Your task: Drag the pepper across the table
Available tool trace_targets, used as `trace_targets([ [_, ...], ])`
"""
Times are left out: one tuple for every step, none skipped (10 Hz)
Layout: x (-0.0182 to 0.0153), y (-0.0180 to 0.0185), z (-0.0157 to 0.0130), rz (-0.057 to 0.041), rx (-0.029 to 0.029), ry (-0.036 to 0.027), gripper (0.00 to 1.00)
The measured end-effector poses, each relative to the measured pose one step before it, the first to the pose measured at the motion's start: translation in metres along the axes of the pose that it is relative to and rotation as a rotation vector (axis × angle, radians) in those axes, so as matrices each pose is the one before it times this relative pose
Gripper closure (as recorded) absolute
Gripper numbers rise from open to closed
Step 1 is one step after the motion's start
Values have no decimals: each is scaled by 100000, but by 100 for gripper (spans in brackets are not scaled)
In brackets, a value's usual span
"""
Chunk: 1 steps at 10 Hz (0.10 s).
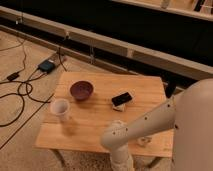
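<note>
The pepper is hidden or out of view. The table point(95, 120) has a pale wooden plank top and dark legs. My white arm point(150, 122) reaches from the right across the table's front right part. It bends at an elbow point(114, 138) and drops past the front edge. My gripper lies below the bottom edge of the camera view, beyond the forearm point(122, 161), and does not show.
On the table stand a dark red bowl point(81, 90), a white cup point(60, 108), a black phone on a white base point(122, 100) and a small white bottle point(144, 141) near the front right. Cables and a power box point(46, 65) lie on the floor at left.
</note>
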Motion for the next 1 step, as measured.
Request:
trace_targets([
  [-9, 88, -97, -41, 371, -830, 53],
])
